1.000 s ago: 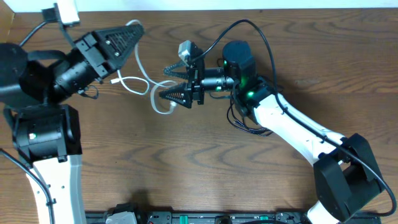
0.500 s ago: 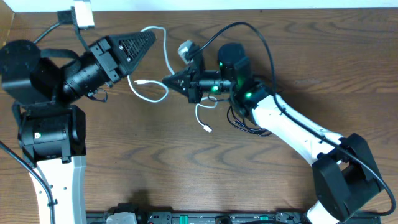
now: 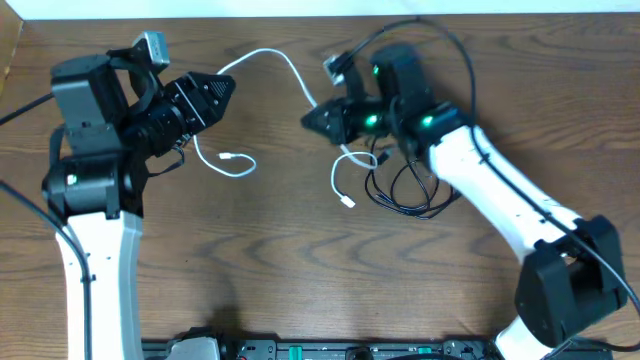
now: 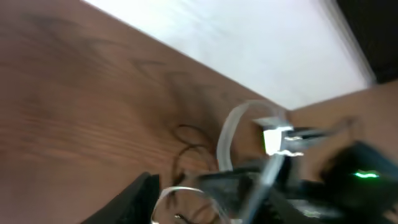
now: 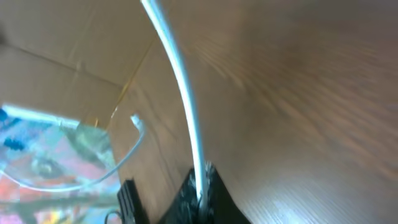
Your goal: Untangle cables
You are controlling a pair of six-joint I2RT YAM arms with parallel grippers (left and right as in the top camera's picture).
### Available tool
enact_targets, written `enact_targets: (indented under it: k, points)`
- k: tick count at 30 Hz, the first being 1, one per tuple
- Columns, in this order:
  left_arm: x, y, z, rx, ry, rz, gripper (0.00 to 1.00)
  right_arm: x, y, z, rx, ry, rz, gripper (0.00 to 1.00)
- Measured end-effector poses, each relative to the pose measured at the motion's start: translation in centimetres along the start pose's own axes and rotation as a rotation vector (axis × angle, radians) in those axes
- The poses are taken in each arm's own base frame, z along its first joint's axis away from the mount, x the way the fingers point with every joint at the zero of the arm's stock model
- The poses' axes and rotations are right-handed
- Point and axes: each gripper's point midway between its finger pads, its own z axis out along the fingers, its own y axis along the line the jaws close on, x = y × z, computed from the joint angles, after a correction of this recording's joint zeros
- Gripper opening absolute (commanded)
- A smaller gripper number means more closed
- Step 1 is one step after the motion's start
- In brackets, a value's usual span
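Above the counter [image 3: 250, 260], spans the white cord [image 3: 275, 57] between left tool [image 3: 222, 86] and right tool [image 3: 312, 118], only the right pinched on it, to draw it free of black cords [image 3: 405, 195].

A dark brown wood-grain table [image 3: 300, 290] fills the overhead view, its far edge at 12 o'clock meeting a pale strip [image 3: 300, 8]. Two loose ends of a thin white charging cord [image 3: 243, 170] hang above the wood. One curls in a small loop at about 10 o'clock from the table's middle, its small white plug [image 3: 229, 157] inside the curl. The other end hangs down near the middle, its plug [image 3: 348, 203] at about 4 o'clock. Just beside it, at 3 o'clock, lies a loose tangle of thin black cords [image 3: 405, 200].
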Motion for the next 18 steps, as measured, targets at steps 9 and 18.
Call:
enact_targets:
  k: [9, 18]
  points:
    - [0.7, 3.4, 2.2, -0.098, 0.062, -0.040, 0.72, -4.2, 2.9, -5.6, 0.188, -0.004, -0.097, 0.01]
    - [1.7, 5.3, 3.7, -0.135, 0.129, -0.029, 0.77, -12.4, 7.3, -14.9, 0.252, -0.256, -0.258, 0.01]
